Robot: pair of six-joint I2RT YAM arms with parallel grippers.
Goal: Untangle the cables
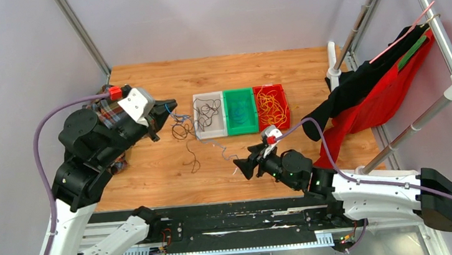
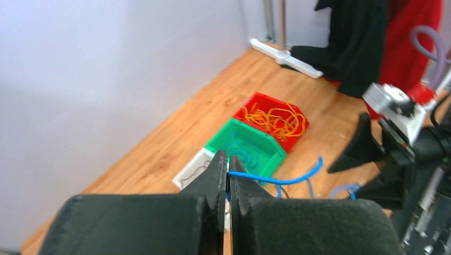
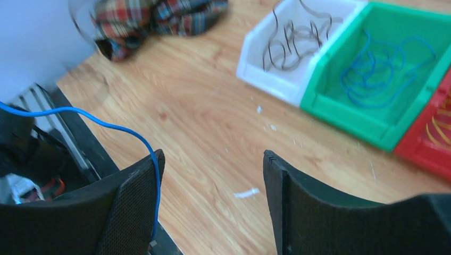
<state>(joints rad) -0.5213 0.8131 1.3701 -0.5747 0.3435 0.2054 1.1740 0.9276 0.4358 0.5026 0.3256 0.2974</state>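
My left gripper hangs over the table left of the bins, shut on a thin blue cable that leaves its tips and curves right. The same blue cable drapes down the inner pad of my right gripper's left finger. The right gripper is open, with bare wood between its fingers. In the top view it sits below the green bin. A black cable hangs in the air under the left gripper, and its loose end trails nearer to me.
Three bins stand in a row: white with black cables, green with blue ones, red with yellow ones. A plaid cloth lies at the left. Black and red garments hang on a rack at the right.
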